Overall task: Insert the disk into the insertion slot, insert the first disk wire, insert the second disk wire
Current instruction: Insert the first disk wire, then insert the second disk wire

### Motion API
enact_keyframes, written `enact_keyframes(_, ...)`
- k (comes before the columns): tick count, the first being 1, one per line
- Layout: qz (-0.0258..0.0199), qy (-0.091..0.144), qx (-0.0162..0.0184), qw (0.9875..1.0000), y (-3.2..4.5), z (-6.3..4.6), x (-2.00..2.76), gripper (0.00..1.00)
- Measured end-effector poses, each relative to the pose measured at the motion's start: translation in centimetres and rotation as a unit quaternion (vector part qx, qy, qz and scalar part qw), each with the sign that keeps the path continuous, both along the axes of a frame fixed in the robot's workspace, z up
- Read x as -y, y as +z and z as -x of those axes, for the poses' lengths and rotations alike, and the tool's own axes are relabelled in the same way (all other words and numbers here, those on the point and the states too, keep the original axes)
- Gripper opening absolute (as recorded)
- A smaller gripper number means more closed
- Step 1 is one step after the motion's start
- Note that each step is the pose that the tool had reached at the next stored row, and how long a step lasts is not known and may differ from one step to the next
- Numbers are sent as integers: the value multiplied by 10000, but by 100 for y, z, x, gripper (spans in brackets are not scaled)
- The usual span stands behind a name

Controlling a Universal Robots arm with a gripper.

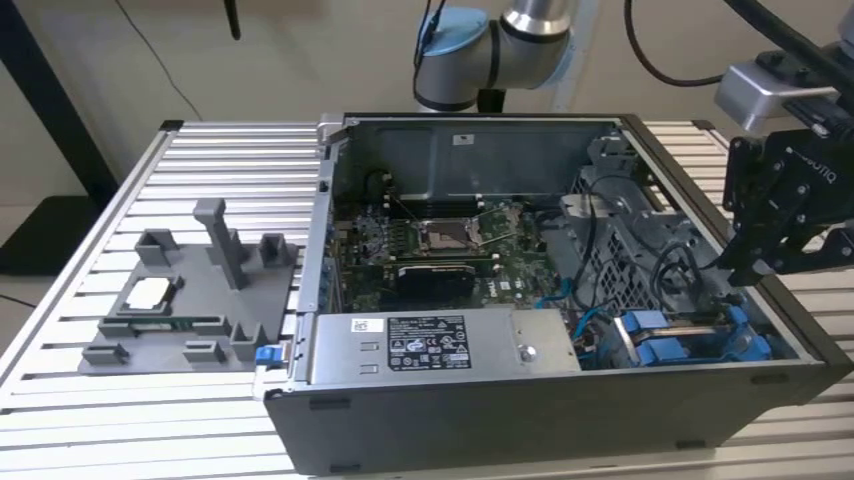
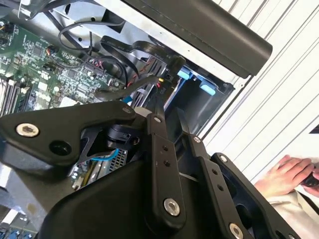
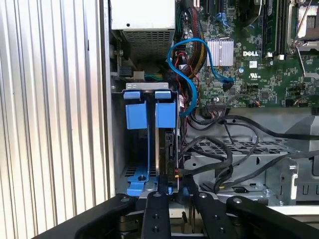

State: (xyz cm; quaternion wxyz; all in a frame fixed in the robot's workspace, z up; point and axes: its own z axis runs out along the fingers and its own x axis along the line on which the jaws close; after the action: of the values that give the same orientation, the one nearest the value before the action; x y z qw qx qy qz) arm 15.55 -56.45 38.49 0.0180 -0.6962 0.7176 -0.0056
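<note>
In the first wrist view the disk (image 3: pixel 170 149) stands edge-on in the insertion slot (image 3: pixel 130 172), under the blue carrier tabs (image 3: pixel 165 113). My gripper (image 3: pixel 177 195) hangs just above the slot with its black fingers (image 3: pixel 155 211) close together. They are part open at a black disk wire (image 3: pixel 199 167), whose connector end with a red mark lies at the disk's edge. The second wrist view shows that disk wire (image 2: pixel 130 85) running to its connector beside the blue tabs (image 2: pixel 185 73). In the exterior view my gripper (image 1: pixel 747 272) is over the case's right side, above the blue carriers (image 1: pixel 683 338).
The open computer case (image 1: pixel 534 410) holds a motherboard (image 1: pixel 441 240), a grey labelled power-supply box (image 1: pixel 427 345), a perforated metal cage (image 3: pixel 234 154) and a looping blue cable (image 3: pixel 188 74). A grey fixture (image 1: pixel 187 300) sits on the slatted table. A person's hand (image 2: pixel 284 174) rests beside the case.
</note>
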Motion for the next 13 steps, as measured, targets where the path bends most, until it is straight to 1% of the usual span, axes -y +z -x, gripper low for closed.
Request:
enact_keyframes(5,2,0,0,10000,1,-12,-2,27)
enact_keyframes(10,1,1,-10,10000,1,-89,-13,27)
enact_keyframes(13,-1,2,-12,10000,0,-136,-31,27)
